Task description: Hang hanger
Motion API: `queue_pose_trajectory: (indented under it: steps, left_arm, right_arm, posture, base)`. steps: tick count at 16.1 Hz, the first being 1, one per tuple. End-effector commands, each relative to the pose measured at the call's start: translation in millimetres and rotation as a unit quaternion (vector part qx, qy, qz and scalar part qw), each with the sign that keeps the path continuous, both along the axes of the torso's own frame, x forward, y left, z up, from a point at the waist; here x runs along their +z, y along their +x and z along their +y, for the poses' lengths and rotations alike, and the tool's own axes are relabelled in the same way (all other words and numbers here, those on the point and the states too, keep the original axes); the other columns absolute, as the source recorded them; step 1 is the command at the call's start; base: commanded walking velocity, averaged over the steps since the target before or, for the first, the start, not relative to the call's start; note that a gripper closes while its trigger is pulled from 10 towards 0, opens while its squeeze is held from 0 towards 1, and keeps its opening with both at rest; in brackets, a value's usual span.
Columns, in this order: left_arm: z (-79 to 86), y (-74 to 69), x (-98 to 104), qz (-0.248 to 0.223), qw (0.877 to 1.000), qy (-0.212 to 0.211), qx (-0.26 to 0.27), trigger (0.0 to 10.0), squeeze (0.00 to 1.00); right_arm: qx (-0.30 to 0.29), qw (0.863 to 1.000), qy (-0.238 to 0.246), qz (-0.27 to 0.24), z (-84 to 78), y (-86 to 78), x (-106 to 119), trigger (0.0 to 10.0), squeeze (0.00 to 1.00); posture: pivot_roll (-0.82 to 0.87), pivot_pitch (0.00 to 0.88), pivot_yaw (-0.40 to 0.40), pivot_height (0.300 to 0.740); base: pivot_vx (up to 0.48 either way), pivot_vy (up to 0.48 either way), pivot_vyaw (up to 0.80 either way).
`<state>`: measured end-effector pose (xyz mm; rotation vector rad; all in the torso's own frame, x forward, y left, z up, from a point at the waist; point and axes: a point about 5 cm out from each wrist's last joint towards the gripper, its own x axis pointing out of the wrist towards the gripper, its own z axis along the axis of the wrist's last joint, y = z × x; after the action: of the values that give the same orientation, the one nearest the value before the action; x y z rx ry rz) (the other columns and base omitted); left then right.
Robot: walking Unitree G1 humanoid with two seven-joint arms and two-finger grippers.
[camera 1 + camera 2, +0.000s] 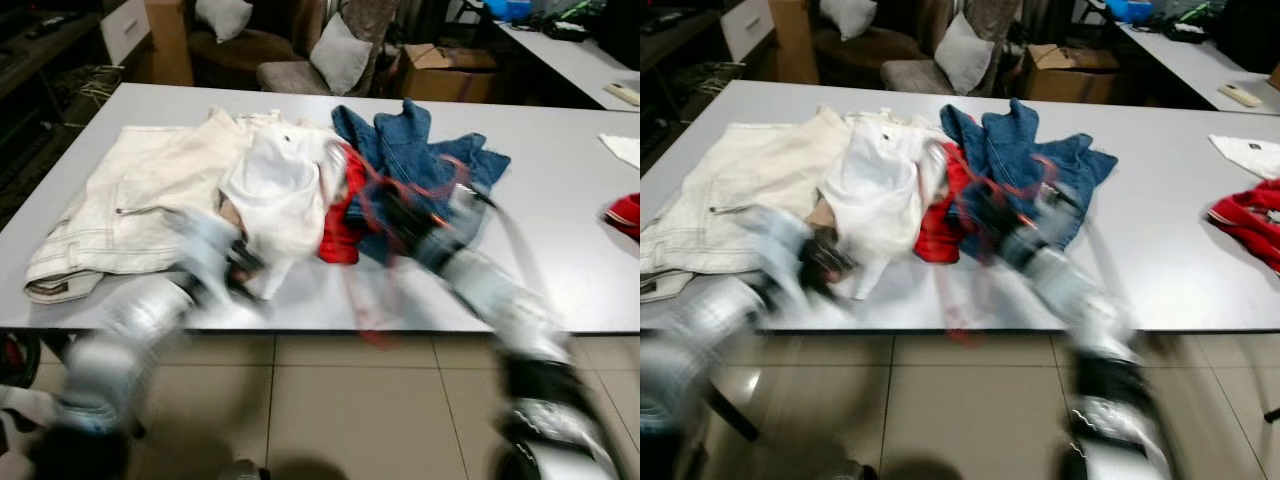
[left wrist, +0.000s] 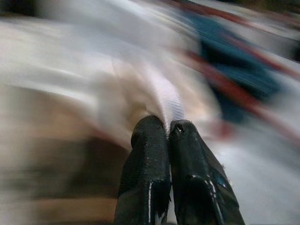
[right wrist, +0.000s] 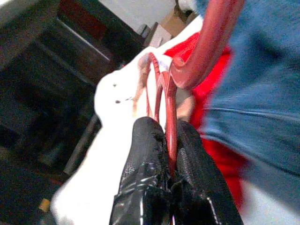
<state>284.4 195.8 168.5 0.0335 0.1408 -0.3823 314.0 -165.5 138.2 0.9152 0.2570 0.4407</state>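
Grey and smooth, the counter [image 1: 560, 200] stretches wide across the room over a floor of beige tiles [image 1: 350, 400], with a second pale counter [image 1: 570, 55] beyond its far right corner. Behind the grey counter stand chairs with two light cushions [image 1: 340, 55], and beside them an open cardboard box [image 1: 440, 70] whose contents cannot be made out. On the counter lies a heap of clothes: cream trousers [image 1: 130, 210] at the left end of the heap, a white garment [image 1: 275, 195] next to them, a red garment [image 1: 345, 225] after that, then a blue denim piece [image 1: 420, 160]. Well apart, at the counter's right edge, lie a red cloth [image 1: 625, 215] and a white cloth [image 1: 622, 148]. Both arms are blurred. The right hand [image 3: 171, 140] reaches over the denim and is clamped on the thin red hanger [image 3: 166, 93], which hangs in the air above the clothes heap. The left hand [image 2: 168, 129] is at the near edge of the white garment, its fingers pressed together on a strip of pale fabric.
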Motion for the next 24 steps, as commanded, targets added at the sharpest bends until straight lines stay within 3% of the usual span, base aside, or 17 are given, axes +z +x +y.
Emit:
queue_pose_trajectory:
  steps: [1,2,3,4,5,6,7,9,11,14,18,24]
  left_arm:
    - [6.2,-0.1,8.3,-0.020,1.000,0.000,0.015,0.0,0.00]
    - [7.1,-2.5,14.7,-0.033,0.999,-0.002,0.004,0.0,0.00]
    - [2.5,-0.7,35.1,-0.083,0.996,-0.020,-0.018,0.0,0.00]
    - [-2.2,2.7,56.5,-0.139,0.989,-0.048,-0.027,0.0,0.00]
    - [-7.0,3.4,66.0,-0.163,0.984,-0.069,-0.034,0.0,0.00]
    - [-10.3,2.0,62.2,-0.152,0.985,-0.069,-0.044,0.0,0.00]
    - [-17.4,-5.2,38.6,-0.088,0.993,-0.031,-0.078,0.0,0.00]
    - [-25.9,-25.0,-3.8,0.023,0.992,0.023,-0.119,0.0,0.00]
    - [-30.7,-33.5,-20.3,0.071,0.989,0.024,-0.125,0.0,0.00]
    - [-29.9,-34.9,-21.6,0.076,0.988,0.034,-0.129,0.0,0.00]
    - [-34.8,-39.4,-18.5,0.073,0.982,0.035,-0.170,0.0,0.00]
    - [-37.7,-41.5,-15.5,0.070,0.978,0.035,-0.194,0.0,0.00]
  right_arm:
    - [-0.003,0.999,0.011,-0.044,-11.5,-3.0,18.6,10.0,0.00]
    - [0.004,0.996,0.028,-0.081,-21.0,-12.0,29.4,10.0,0.00]
    - [0.026,0.987,0.050,-0.148,-26.9,-26.1,49.9,10.0,0.00]
    - [0.044,0.980,0.060,-0.182,-28.0,-38.3,58.6,10.0,0.00]
    - [0.048,0.986,0.034,-0.157,-28.1,-45.7,46.0,10.0,0.00]
    - [0.046,0.990,0.012,-0.130,-28.4,-48.5,35.2,10.0,0.00]
    - [0.047,0.996,-0.017,-0.072,-27.7,-54.4,15.4,10.0,0.00]
    - [0.047,0.998,-0.050,-0.007,-28.2,-64.8,-4.1,10.0,0.00]
    - [0.067,0.994,-0.081,0.024,-29.9,-76.8,-10.2,10.0,0.00]
    - [0.112,0.991,-0.070,0.014,-30.1,-89.3,-7.9,10.0,0.00]
    - [0.134,0.991,-0.023,-0.009,-23.0,-90.7,-5.2,10.0,0.00]
    - [0.136,0.991,0.003,0.002,-8.7,-68.3,-15.2,10.0,0.00]
  posture:
    - [0.02,0.000,-0.041,0.740]
    - [0.01,0.000,-0.033,0.740]
    - [-0.01,0.000,-0.027,0.740]
    - [-0.02,0.000,-0.021,0.740]
    - [-0.02,0.000,-0.016,0.740]
    - [-0.03,0.000,-0.013,0.740]
    - [-0.03,0.000,-0.011,0.740]
    - [-0.05,0.000,-0.006,0.740]
    - [-0.06,0.000,-0.006,0.740]
    - [-0.06,0.000,-0.008,0.740]
    - [-0.06,0.000,-0.007,0.740]
    - [-0.04,0.000,-0.014,0.740]
  base:
    - [0.000,0.000,0.00]
    - [0.000,0.000,0.00]
    - [0.000,0.000,0.00]
    - [0.000,0.000,0.00]
    - [0.000,0.000,0.00]
    - [0.000,0.000,0.00]
    - [0.000,0.000,0.00]
    - [0.000,0.000,0.00]
    - [0.000,0.000,0.00]
    - [0.000,0.000,0.00]
    - [0.000,0.000,0.00]
    - [0.000,0.000,0.00]
